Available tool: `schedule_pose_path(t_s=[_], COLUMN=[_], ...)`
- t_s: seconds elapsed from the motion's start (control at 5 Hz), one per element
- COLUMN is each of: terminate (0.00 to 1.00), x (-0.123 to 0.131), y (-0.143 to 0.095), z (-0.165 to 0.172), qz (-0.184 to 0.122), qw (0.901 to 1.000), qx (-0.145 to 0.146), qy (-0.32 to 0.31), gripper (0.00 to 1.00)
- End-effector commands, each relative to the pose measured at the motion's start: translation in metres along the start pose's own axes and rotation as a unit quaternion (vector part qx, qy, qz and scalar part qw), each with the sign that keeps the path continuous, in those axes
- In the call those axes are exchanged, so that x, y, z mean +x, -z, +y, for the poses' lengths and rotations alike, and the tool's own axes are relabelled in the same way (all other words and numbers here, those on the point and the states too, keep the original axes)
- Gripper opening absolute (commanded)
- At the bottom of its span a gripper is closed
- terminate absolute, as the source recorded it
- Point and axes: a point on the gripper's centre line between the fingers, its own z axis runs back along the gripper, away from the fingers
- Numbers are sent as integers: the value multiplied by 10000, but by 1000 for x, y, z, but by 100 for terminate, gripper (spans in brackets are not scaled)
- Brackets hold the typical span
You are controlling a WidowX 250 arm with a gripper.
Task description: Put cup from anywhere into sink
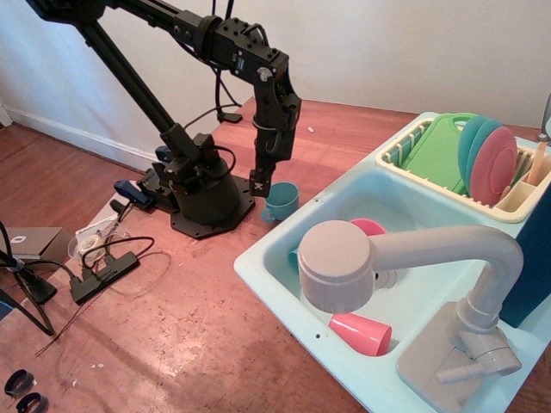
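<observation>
The small teal-blue cup (pixel 283 200) stands upright on the wooden table, just left of the sink's far-left corner, with its handle toward the front left. My gripper (pixel 262 183) points down at the cup's left rim, touching or almost touching it. Its dark fingers merge into one block, so I cannot tell whether they are open or closed on the rim. The pale aqua sink (pixel 258 262) fills the right half of the view, with a big grey faucet (pixel 344 265) over the basin and a cream dish rack (pixel 516 205) at the back right.
Two pink cups lie in the basin, one at the front (pixel 360 334) and one behind the faucet head (pixel 370 227). The rack holds a green board (pixel 439 155) and teal and pink plates (pixel 492 165). The arm's black base (pixel 202 202) and cables (pixel 103 262) sit to the left.
</observation>
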Motion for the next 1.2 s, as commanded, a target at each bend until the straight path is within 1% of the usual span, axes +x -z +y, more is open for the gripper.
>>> schedule_pose_path(t_s=[0.0, 0.2, 0.4, 0.6, 0.8, 1.0], terminate=[0, 0, 0, 0, 0, 0], x=[0, 8, 16, 19, 20, 17], y=[0, 5, 12, 21, 32, 49], z=[0, -2, -2, -5, -7, -9], qz=[0, 40, 115, 191, 249, 360], qw=[10000, 9999, 9998, 9997, 9995, 9990], qx=[0, 55, 14, 28, 199, 256], qy=[0, 75, 157, 137, 79, 61], gripper=[100, 100, 100, 100, 100, 100])
